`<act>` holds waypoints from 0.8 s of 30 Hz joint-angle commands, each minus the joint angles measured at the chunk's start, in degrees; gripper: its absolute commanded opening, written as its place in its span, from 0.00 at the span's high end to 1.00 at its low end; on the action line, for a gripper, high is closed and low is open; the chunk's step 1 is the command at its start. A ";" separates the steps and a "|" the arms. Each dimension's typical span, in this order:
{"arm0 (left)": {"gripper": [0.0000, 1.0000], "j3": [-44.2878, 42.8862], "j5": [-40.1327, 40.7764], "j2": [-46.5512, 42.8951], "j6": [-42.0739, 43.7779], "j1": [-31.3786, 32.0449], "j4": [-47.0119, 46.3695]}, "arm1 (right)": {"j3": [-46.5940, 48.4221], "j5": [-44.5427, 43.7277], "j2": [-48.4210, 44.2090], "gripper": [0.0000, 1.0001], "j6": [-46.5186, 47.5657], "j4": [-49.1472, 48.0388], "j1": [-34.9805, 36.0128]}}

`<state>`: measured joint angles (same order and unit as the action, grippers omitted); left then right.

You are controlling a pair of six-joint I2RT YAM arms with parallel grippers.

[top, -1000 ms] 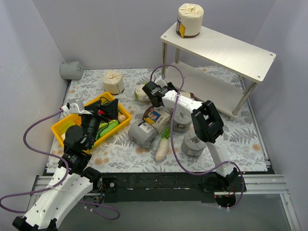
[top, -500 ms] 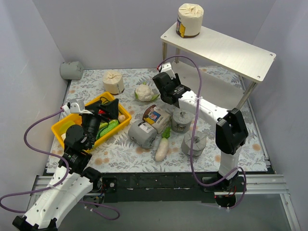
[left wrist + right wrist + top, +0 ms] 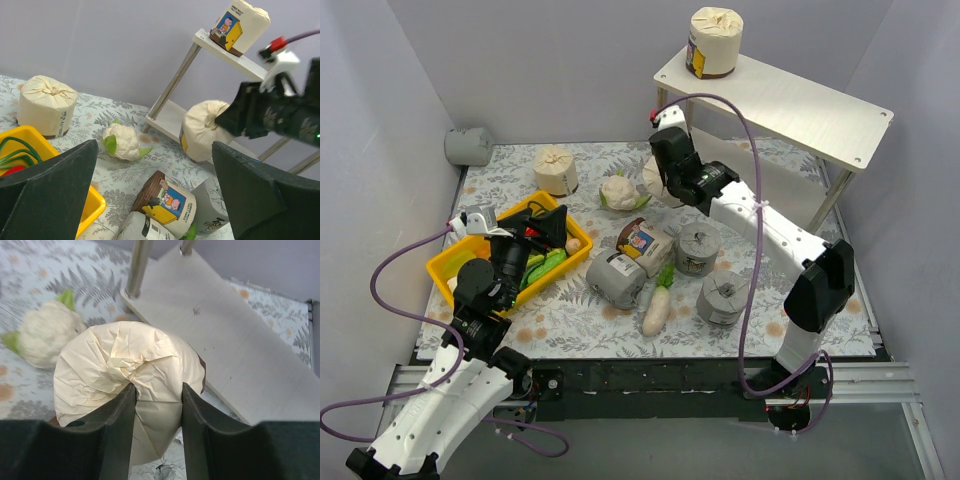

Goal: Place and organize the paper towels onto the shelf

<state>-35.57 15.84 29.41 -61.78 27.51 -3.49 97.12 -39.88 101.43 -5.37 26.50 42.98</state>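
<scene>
My right gripper [image 3: 658, 172] is shut on a cream paper towel roll [image 3: 651, 177], held off the table beside the shelf's front left leg; in the right wrist view the fingers [image 3: 118, 432] pinch its pleated end [image 3: 125, 370] over the lower board [image 3: 240, 340]. The two-tier shelf [image 3: 790, 108] carries one labelled cream roll [image 3: 715, 42] on top. Another cream roll [image 3: 556, 170] stands at the back left. A labelled cream roll [image 3: 647, 240] lies among three grey rolls [image 3: 617, 278] [image 3: 698, 250] [image 3: 723, 298]. A grey roll [image 3: 468, 146] lies by the left wall. My left gripper [image 3: 535, 232] is open and empty.
A cauliflower [image 3: 618, 191] sits just left of the held roll. A long radish [image 3: 657, 305] lies between the grey rolls. The yellow tray [image 3: 444, 268] of vegetables is under my left gripper. Walls close in on the left, back and right.
My right arm has moved back and up from the middle of the table towards the shelf, carrying the cream roll. The left arm has not moved.
</scene>
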 commanded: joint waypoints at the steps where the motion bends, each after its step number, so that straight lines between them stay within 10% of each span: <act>1: 0.02 -0.02 -0.19 0.12 0.34 -0.17 -0.56 | 10.88 3.84 -7.73 0.57 1.32 -1.10 -0.27; 24: 0.02 -0.11 -0.37 0.30 0.34 -0.17 -0.47 | 29.87 14.10 -8.01 0.56 -0.33 -3.57 -24.51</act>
<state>-35.57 15.75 29.45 -61.78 27.51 -3.49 122.28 -32.03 92.01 -1.39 25.69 22.65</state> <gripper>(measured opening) 0.981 0.444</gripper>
